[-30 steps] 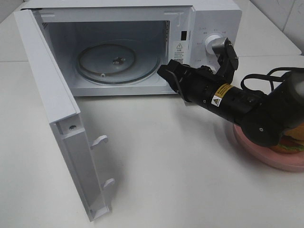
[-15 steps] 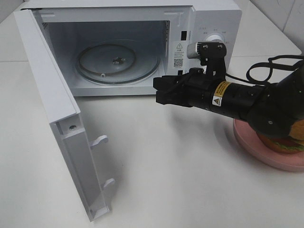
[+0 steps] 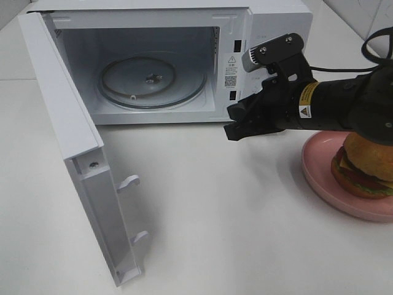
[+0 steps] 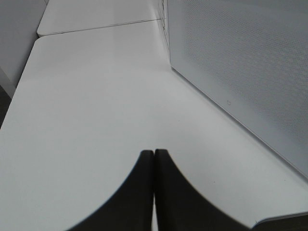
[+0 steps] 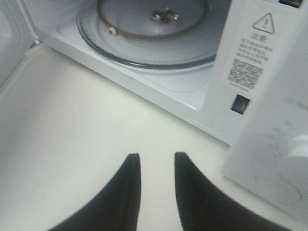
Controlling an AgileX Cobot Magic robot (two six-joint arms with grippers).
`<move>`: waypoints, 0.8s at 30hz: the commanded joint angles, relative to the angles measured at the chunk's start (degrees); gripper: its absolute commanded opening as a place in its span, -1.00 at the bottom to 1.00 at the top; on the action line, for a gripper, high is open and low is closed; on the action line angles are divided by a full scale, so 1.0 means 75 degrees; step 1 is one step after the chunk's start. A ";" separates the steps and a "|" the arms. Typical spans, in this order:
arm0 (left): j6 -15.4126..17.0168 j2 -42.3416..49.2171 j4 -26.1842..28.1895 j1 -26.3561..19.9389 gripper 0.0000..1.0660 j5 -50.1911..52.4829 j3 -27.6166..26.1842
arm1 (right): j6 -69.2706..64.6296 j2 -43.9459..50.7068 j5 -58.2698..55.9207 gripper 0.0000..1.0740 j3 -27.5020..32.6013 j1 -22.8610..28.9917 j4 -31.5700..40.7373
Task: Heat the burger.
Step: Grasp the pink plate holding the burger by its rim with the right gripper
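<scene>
The burger (image 3: pixel 366 166), with a golden bun over cheese, tomato and lettuce, sits on a round pink plate (image 3: pixel 319 177) at the table's right edge. The white microwave (image 3: pixel 273 24) stands open, its glass turntable (image 3: pixel 150 81) bare. My right gripper (image 3: pixel 234 126) hovers low in front of the control panel, left of the burger and apart from it. In the right wrist view the right gripper (image 5: pixel 157 168) is open, with a narrow gap holding nothing, pointing at the turntable (image 5: pixel 149 36). My left gripper (image 4: pixel 154 161) is shut and empty over bare table, beside the microwave's perforated wall (image 4: pixel 250 62).
The microwave door (image 3: pixel 70 141) swings out to the left and reaches the table's front. The right arm's black body crosses above the plate's far side. White table (image 3: pixel 215 227) lies between the door and the plate.
My right arm has pulled back to the right, away from the microwave's opening, and uncovered the burger. Its fingers have parted slightly.
</scene>
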State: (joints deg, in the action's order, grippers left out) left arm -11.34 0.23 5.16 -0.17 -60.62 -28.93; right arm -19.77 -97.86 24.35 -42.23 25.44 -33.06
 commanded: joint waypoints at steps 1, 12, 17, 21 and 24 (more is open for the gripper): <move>0.0038 0.0153 0.0046 -0.0008 -0.99 0.0107 0.0000 | 0.0107 0.0573 -0.1520 -0.49 -0.0061 -0.0008 -0.0061; 0.0038 0.0153 0.0046 -0.0008 -0.99 0.0107 0.0000 | -0.0145 0.1085 -0.4477 -0.43 -0.0061 -0.0008 0.0909; 0.0038 0.0153 0.0046 -0.0008 -0.99 0.0107 0.0000 | 0.0405 0.1085 -0.5462 -0.41 -0.0061 0.0000 0.2284; 0.0038 0.0153 0.0046 -0.0008 -0.99 0.0107 0.0000 | 0.0993 0.1085 -0.5829 -0.38 -0.0061 0.0000 0.3109; 0.0038 0.0153 0.0046 -0.0008 -0.99 0.0107 0.0000 | 0.1627 0.1085 -0.6241 -0.27 -0.0099 0.0000 0.3904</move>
State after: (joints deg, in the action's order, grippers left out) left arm -11.34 0.23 5.16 -0.17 -60.62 -28.93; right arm -9.51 -90.36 -21.66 -42.46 25.44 -5.50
